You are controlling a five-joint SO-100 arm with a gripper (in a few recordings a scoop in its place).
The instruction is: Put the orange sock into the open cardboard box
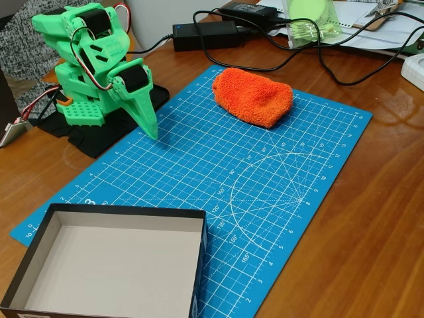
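Fixed view: green gripper (150, 130) points down at the blue mat (278, 199), apparently closed, holding nothing. Orange sock (252, 96) lies on the mat's far end; the box (106, 265) sits near. Mat numbers read 120, 130.

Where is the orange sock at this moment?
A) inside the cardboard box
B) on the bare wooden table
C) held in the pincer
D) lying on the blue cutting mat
D: the orange sock lies on the blue cutting mat, apart from the open cardboard box and the green pincer.
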